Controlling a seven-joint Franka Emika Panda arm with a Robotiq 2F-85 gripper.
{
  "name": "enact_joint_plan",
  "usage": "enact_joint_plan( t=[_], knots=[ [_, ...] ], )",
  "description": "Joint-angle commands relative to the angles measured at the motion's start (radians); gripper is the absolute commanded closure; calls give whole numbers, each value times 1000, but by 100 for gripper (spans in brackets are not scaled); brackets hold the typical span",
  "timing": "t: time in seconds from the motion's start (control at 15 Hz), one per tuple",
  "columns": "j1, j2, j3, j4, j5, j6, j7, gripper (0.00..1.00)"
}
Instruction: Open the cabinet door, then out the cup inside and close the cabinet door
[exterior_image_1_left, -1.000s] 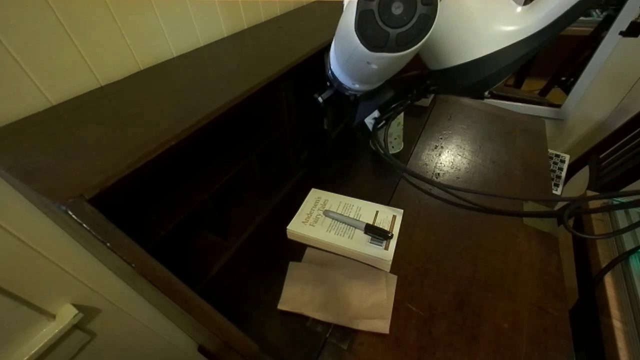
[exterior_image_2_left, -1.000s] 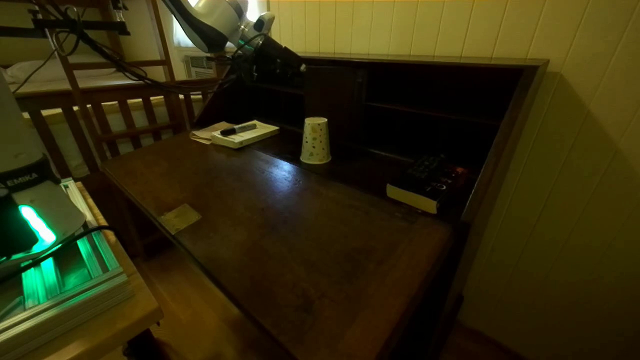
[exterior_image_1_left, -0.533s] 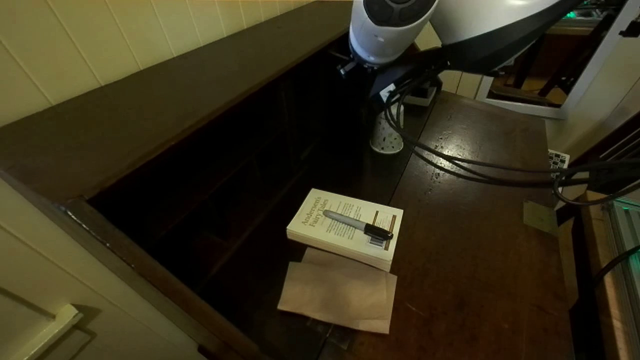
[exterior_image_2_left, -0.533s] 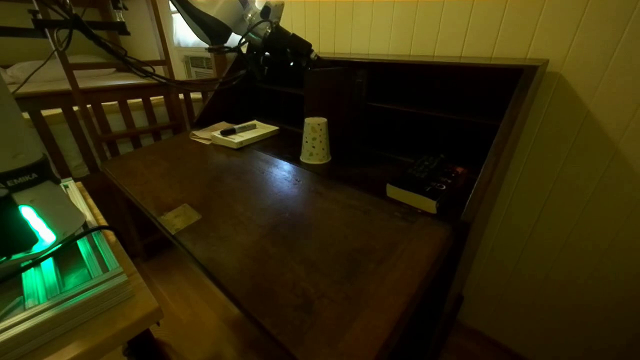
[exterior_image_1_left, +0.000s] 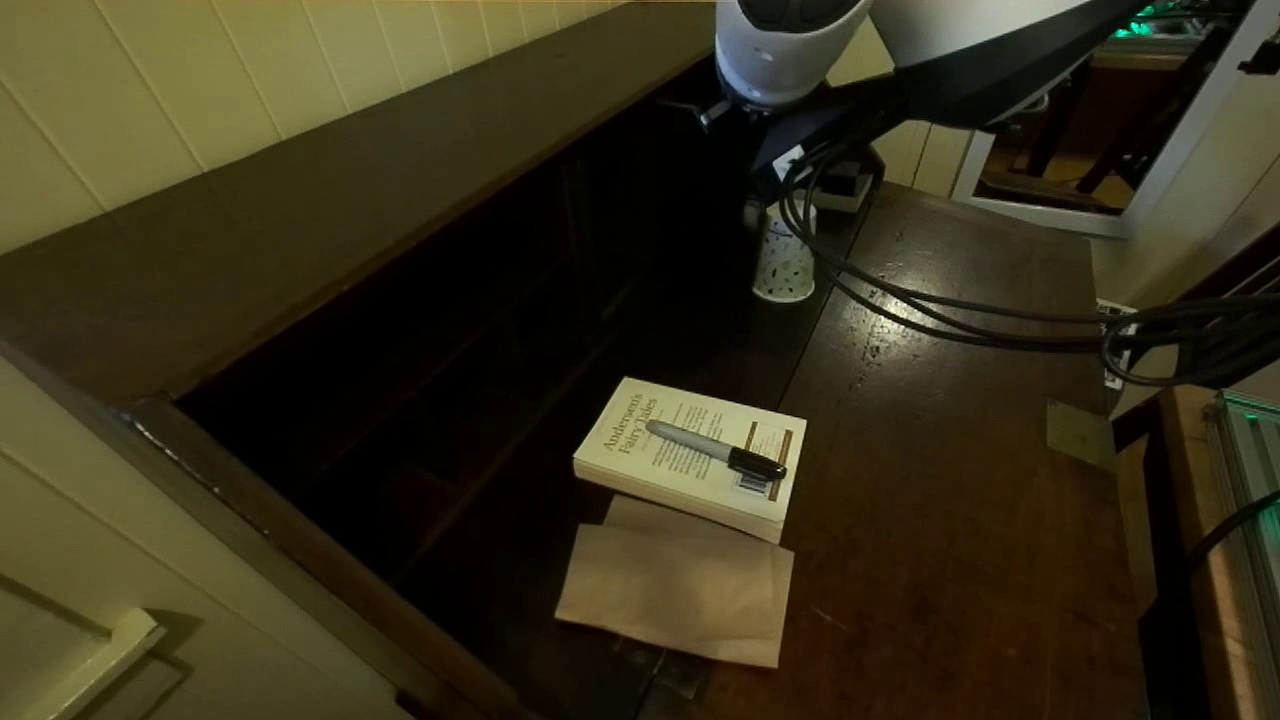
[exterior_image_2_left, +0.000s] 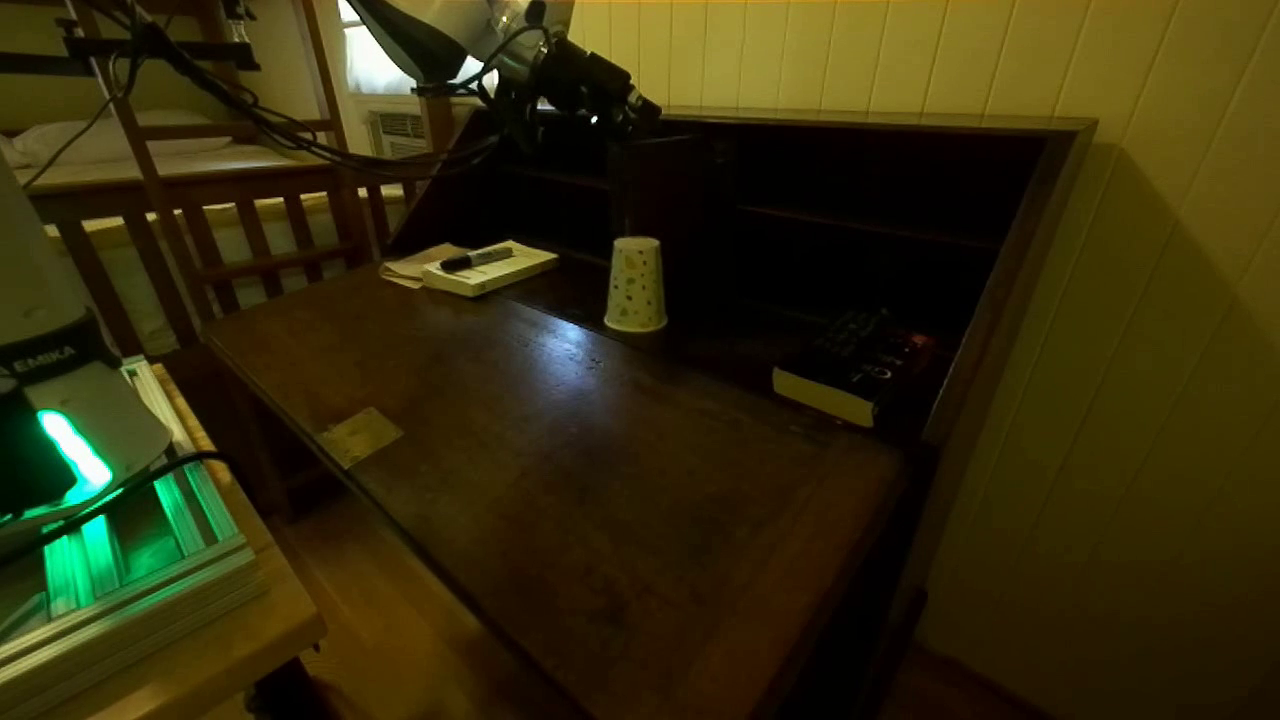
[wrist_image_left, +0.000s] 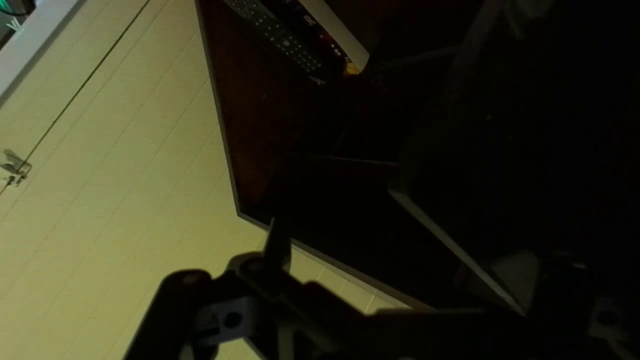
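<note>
Cup (exterior_image_2_left: 636, 285): standing upside down, wide rim down, on desk (exterior_image_2_left: 520, 480), in front of cab. door (exterior_image_2_left: 660, 192), betw. white bk (exterior_image_1_left: 680, 470) and black bk (exterior_image_2_left: 850, 372); sitting just beside desk seam (exterior_image_1_left: 803, 347), on inner side; showing white w/ small dark print; hiding partly behind cables (exterior_image_1_left: 1205, 320) in an ext. view.
Gripper (wrist_image_left: 422, 242): hanging at top of cab. door, well above cup, w/ jaws spread wide; showing one finger (wrist_image_left: 277, 245) dark vs. yellow wall (wrist_image_left: 125, 150) in wrist view, losing the opp. one in shadow; leaving contact w/ cab. door unclear, too dark there.
Cab. door: standing as dark upright panel in an ext. view; apparently showing a pale edge (wrist_image_left: 452, 242) betw. the fingers in wrist view, running diagonally; hiding exact angle in the dark.
Pale patch (wrist_image_left: 520, 272): showing just beside that edge; being too dim to ID.
Arm (exterior_image_2_left: 500, 30): angling down from top of both ext. views; trailing cables.
Cab. (exterior_image_2_left: 870, 119): backing onto yellow wall; showing dark shelves (exterior_image_2_left: 870, 224).
White bk: lying flat on desk, titled Andersen's Fairy Tales; carrying marker (exterior_image_1_left: 715, 449) on top.
Brown paper (exterior_image_1_left: 680, 590): lying just beside white bk.
Black bk: lying flat at opp. end of desk, turning pale page edges outward.
Remote-like strip (wrist_image_left: 280, 37): lying alongside or on black bk, can't tell which; showing rows of pale dots in wrist view.
</note>
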Motion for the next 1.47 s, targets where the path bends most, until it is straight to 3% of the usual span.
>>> enact_joint_plan(
  t=[0.0, 0.73, 1.4],
  knots=[
    [-5, -28, -1, -26, 28, -23, -23, 0],
    [-38, -21, -31, -26, 21, -24, -14, 0],
    [-51, -122, -31, -96, 72, 177, -16, 0]
  ],
)
